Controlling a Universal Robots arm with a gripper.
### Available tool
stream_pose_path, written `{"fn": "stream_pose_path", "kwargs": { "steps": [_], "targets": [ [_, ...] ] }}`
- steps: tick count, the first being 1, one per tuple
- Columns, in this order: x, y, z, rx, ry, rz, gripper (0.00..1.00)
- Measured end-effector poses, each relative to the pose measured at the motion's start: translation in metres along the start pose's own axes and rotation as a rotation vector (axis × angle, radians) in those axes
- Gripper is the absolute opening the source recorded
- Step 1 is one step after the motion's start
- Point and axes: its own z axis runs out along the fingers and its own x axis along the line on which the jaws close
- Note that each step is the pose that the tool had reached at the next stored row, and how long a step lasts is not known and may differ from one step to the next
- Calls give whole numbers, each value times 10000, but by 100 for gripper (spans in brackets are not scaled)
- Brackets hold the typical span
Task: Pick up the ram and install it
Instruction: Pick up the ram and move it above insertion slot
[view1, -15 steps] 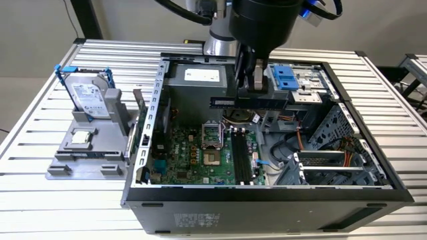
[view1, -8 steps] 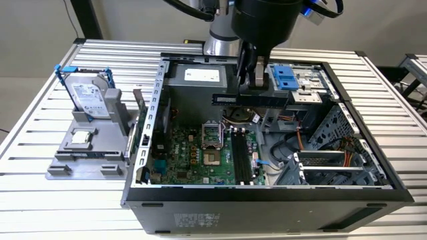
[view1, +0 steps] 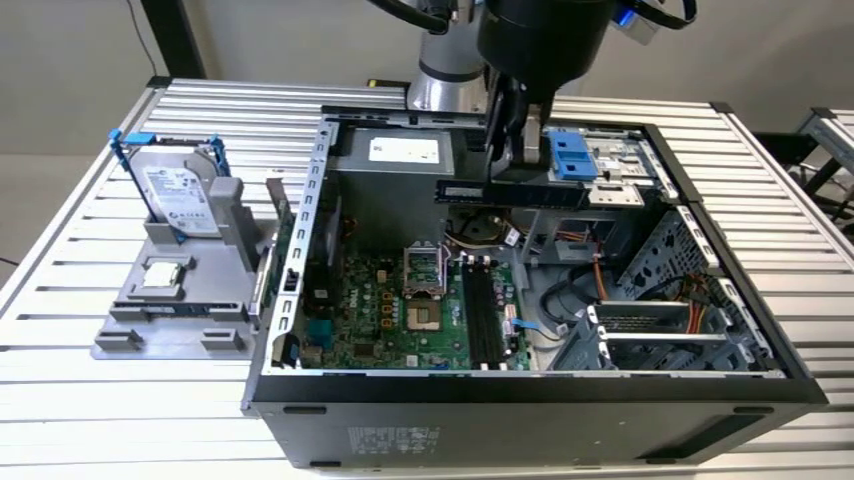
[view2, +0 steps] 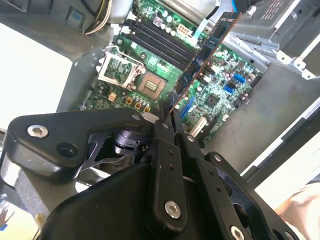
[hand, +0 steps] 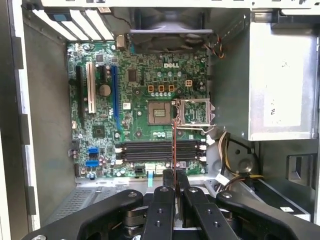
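memory slots (view1: 483, 318): open above | cables (view1: 594, 283), drive cage (view1: 661, 345): crowd exterior view's right

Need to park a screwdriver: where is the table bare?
Bare slats of the table lie between the grey stand and the near edge, and on the exterior view's right of the case. Crowded: inside the case, where the jaws hold the ram.

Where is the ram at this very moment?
In the exterior view the ram is held by the pincer above the open computer case, close to the blue drive bracket, not yet in the black memory slots.
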Motion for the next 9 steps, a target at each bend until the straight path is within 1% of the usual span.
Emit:
{"fn": "stream_pose_path", "kwargs": {
  "steps": [2, 4, 8, 9],
  "targets": [
    [-51, -13, 2, 1, 13, 2, 0],
    [-116, -21, 5, 1, 27, 1, 0],
    [-242, -27, 11, 2, 35, 0, 0],
    [-302, -29, 13, 2, 40, 0, 0]
  ]
}}
